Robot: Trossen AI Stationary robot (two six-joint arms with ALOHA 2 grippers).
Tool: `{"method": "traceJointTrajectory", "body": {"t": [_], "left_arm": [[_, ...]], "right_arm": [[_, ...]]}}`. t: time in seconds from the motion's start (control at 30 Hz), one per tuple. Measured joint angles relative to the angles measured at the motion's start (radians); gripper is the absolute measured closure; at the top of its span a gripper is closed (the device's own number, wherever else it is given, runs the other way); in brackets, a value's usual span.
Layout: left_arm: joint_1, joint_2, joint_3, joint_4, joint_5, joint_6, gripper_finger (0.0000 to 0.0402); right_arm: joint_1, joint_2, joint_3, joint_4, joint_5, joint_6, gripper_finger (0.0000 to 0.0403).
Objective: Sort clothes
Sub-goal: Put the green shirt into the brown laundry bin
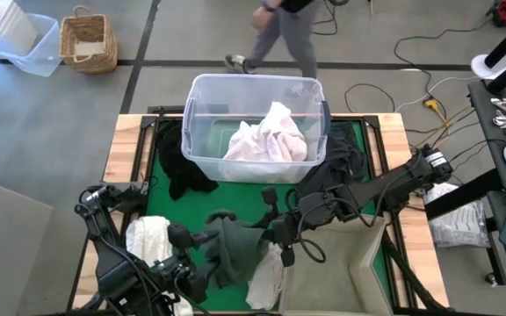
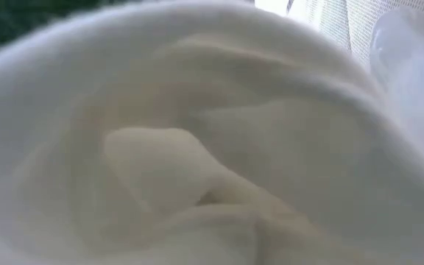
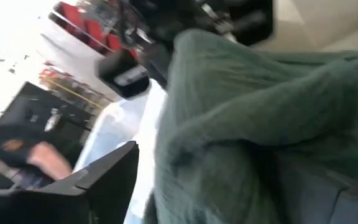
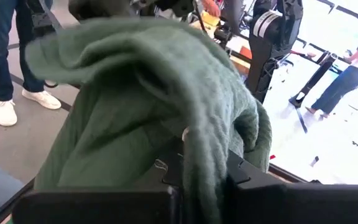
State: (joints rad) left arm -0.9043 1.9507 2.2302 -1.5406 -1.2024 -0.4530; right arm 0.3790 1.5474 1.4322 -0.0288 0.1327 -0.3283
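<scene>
**Both grippers at the dark green garment**

Near the table's 6 o'clock edge in the high view, a dark green garment (image 1: 235, 246) hangs between the two arms. The right gripper (image 1: 272, 230) meets it from 3 o'clock; in the right wrist view the green cloth (image 4: 148, 106) is draped over that gripper and pinched between its fingers, which are closed on a fold. The left gripper (image 1: 185, 239) touches the same garment from 9 o'clock. Green fabric (image 3: 247, 124) fills the left wrist view, yet whether the left fingers are wide or narrow I cannot tell.

A clear plastic tub (image 1: 202, 96) stands at the table's 12 o'clock side with a pale pink and white garment (image 1: 269, 136) heaped inside. A black garment (image 1: 183, 167) lies against the tub's 8 o'clock corner, and a charcoal garment (image 1: 345, 158) lies at its 4 o'clock corner, under the right arm. A white garment (image 1: 148, 237) rests at the table's 8 o'clock, by the left arm, and another white piece (image 1: 266, 279) lies at 6 o'clock, just below the green one. A beige fabric box (image 1: 336, 272) sits at 5 o'clock.

Cream fabric (image 2: 197, 147) fills the low view.

A person (image 1: 284, 31) walks on the floor beyond the tub, and a wicker basket (image 1: 88, 42) stands off at 10 o'clock.
</scene>
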Motion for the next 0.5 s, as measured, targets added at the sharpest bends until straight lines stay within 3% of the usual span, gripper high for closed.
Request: {"method": "traceJointTrajectory", "body": {"t": [0.5], "left_arm": [[0.000,-0.001,0.115,-0.030,0.063,0.057,0.0088]], "right_arm": [[0.000,-0.212,0.000,-0.053,0.008,0.094,0.0376]]}}
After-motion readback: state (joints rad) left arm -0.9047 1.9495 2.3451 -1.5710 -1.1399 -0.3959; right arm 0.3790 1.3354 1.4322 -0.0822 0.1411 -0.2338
